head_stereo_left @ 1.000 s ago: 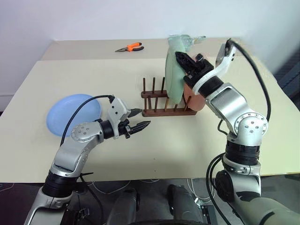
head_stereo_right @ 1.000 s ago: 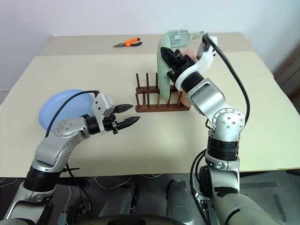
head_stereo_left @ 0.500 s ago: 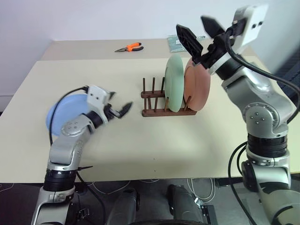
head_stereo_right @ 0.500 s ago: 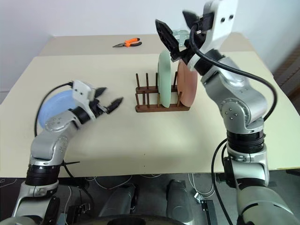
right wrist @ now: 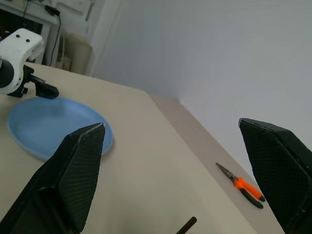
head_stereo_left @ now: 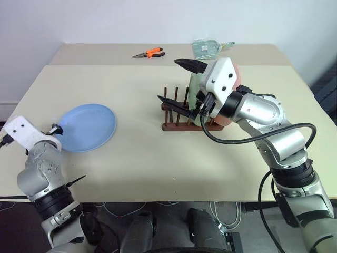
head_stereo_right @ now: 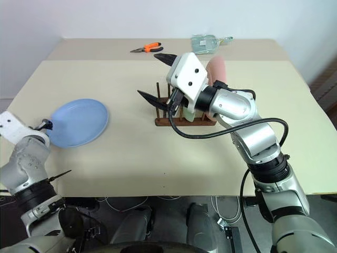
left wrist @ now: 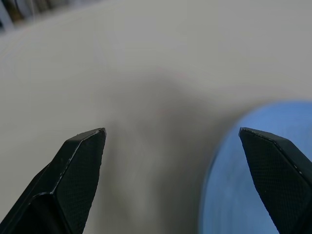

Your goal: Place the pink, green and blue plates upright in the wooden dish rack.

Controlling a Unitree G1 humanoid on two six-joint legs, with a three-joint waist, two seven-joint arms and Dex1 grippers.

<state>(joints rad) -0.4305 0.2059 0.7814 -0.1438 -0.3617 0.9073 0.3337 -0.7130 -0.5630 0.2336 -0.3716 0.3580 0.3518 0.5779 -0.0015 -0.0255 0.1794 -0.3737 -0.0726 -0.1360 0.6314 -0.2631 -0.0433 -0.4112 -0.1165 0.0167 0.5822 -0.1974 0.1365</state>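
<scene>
Green plate [head_stereo_left: 195, 97] now racked beside pink plate [head_stereo_right: 216, 71]; your right gripper [head_stereo_left: 181, 83] gapes wide, empty. Left gripper [left wrist: 170, 141], wide, probably nearing blue plate [head_stereo_left: 84, 127].

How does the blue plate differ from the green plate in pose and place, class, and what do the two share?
Pose: the blue plate lies flat on the table; the green plate stands upright on edge.
Place: the blue plate sits apart from the wooden dish rack, near the table's left edge; the green plate stands in the rack, beside the pink plate.
Shared: both are round plates, and no end effector holds either.
</scene>
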